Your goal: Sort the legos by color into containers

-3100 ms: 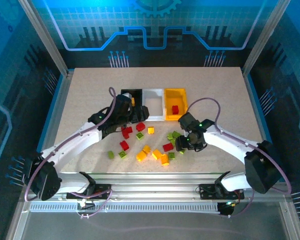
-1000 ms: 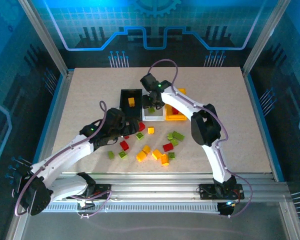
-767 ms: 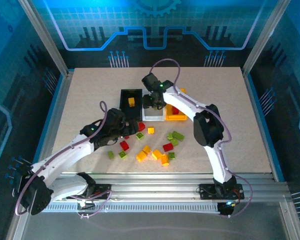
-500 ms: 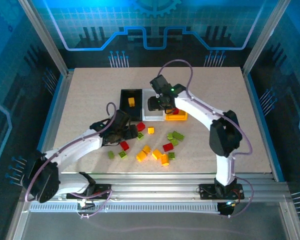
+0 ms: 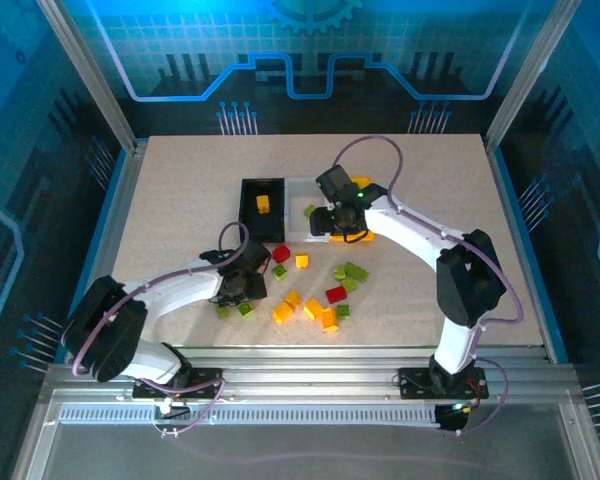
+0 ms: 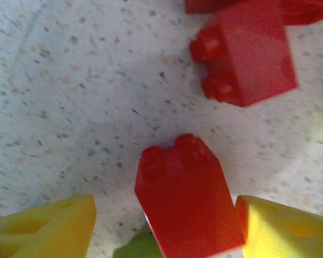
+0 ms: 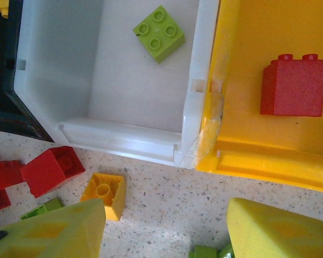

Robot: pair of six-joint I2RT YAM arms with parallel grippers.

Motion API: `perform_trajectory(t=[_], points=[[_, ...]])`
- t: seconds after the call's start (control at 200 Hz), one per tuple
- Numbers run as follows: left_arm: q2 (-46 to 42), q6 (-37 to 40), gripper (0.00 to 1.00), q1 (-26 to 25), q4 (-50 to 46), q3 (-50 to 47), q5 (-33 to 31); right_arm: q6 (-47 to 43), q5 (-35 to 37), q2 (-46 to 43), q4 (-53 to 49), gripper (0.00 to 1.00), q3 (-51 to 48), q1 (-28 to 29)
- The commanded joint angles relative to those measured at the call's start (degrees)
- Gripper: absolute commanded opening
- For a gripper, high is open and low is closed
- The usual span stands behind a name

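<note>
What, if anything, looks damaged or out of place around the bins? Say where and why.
The near corner of the yellow bin, where it meets the white bin, looks scuffed and whitish, perhaps chipped or taped. Nothing else stands out.

Far table: speckled beige tabletop [image 5: 420, 165] lies bare behind the joined black, white and yellow plastic bins [image 5: 296, 192].
Side margins: open on both flanks.
Middle: small red, orange and green plastic bricks [image 5: 335, 294] clutter the ground.
Yellow bin: white right arm [image 5: 410, 228] arcs over it.
</note>
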Motion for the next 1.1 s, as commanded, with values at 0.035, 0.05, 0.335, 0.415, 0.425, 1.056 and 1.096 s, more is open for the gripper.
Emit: perform_trajectory(t=[0.035,0.05,0.335,0.415,0.425,1.056,1.096], points=[[2.91,-1.23,0.67,-0.18,5.67,-2.53,0.12,0.98,-0.36,-2.96,1.64,0.62,-0.81,-0.94],[2.9,-1.32,0.67,-0.2,6.3,-2.67,0.3,0.97,-0.28,-3.06,1.64,0.62,-0.92,-1.01],[4.33,-0.16,0.53,-0.15,7.54,-2.11,-0.12,0.62,-0.29,-4.76,1.77,0.61,-2.26,-1.74],[3.67,0.3,0.47,-0.2,7.46,-1.88,-0.13,0.88,-0.23,-5.31,2.14,0.61,-2.86,-1.95],[3.59,0.4,0.47,-0.19,7.37,-1.9,-0.08,0.93,-0.21,-5.4,2.16,0.61,-2.91,-1.99],[6.5,9.84,0.28,-11.82,-0.93,24.59,-3.2,5.17,1.97,-22.66,4.45,0.59,-21.63,-10.04],[9.21,10.54,0.28,-12.31,0.0,27.96,-1.81,5.15,1.83,-24.12,4.54,0.59,-23.17,-10.88]])
